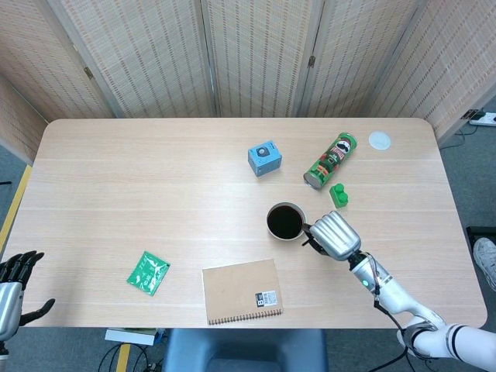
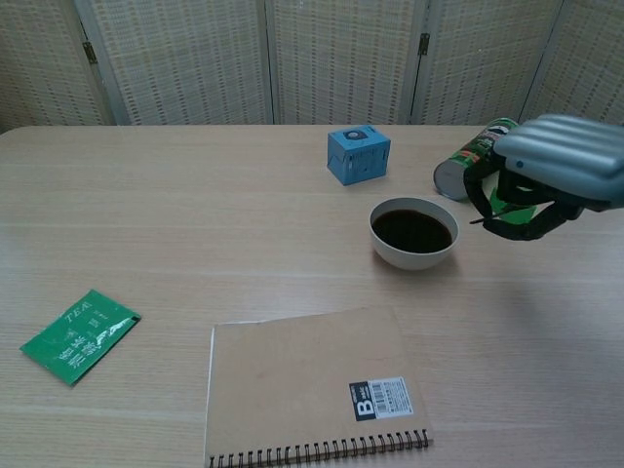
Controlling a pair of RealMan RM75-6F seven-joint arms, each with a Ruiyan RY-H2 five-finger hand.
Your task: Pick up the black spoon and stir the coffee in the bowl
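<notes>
A white bowl of dark coffee stands right of the table's middle. My right hand hovers just right of the bowl with its fingers curled in. A thin dark tip of the black spoon sticks out of its grip toward the bowl's rim; the rest of the spoon is hidden inside the hand. My left hand hangs off the table's near-left corner, fingers apart and empty, seen only in the head view.
A blue box and a lying green can sit beyond the bowl, with a green block and a white lid nearby. A brown notebook and a green tea packet lie near the front edge.
</notes>
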